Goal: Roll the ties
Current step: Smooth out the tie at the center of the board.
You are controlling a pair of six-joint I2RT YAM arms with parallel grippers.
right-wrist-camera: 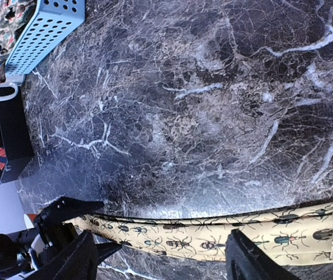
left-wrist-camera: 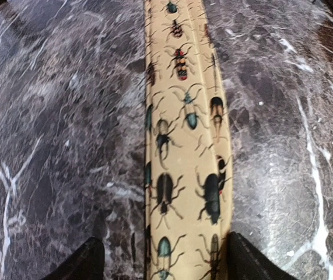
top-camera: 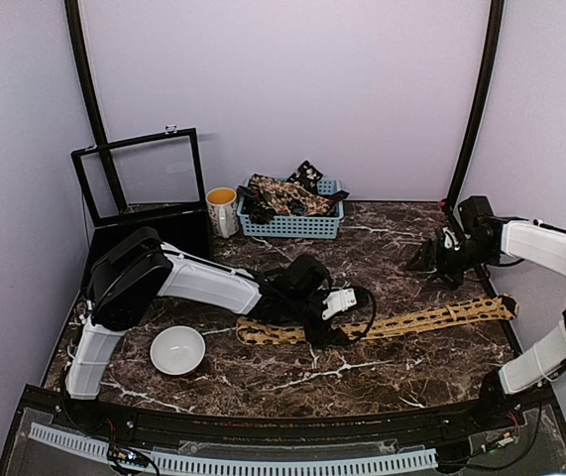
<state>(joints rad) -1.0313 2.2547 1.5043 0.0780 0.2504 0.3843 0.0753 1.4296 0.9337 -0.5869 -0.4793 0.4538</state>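
**A:** Top external view: the mustard tie (top-camera: 411, 322) lies flat at full length across the marble table (top-camera: 382, 248), with no coil at either end. I'd say the rolling has not begun.

**B:** And the others?

**A:** More ties (top-camera: 284, 194) sit heaped in the blue basket (top-camera: 292, 226) at the back, none rolled that I can make out. So the whole job is left, by my reckoning.

**B:** Where are the arms?

**A:** The left gripper (top-camera: 340, 303) is low over the tie, left of its middle. The right gripper (top-camera: 439, 260) is nearer the other end but behind the fabric, apart from it.

**B:** The overhead can't show the jaws, though. In the left wrist view, the fingers (left-wrist-camera: 87, 262) stand on either side of the strip. The jaws are parted and the tie runs between them, straddled rather than pinched. The print also shows there as beetles, not spots.

**A:** In the right wrist view, that gripper's jaws are wide apart with nothing in them. The tie crosses the marble beyond its fingertips. This view also catches the left arm's head on the tie from the side, which neither other camera gives.
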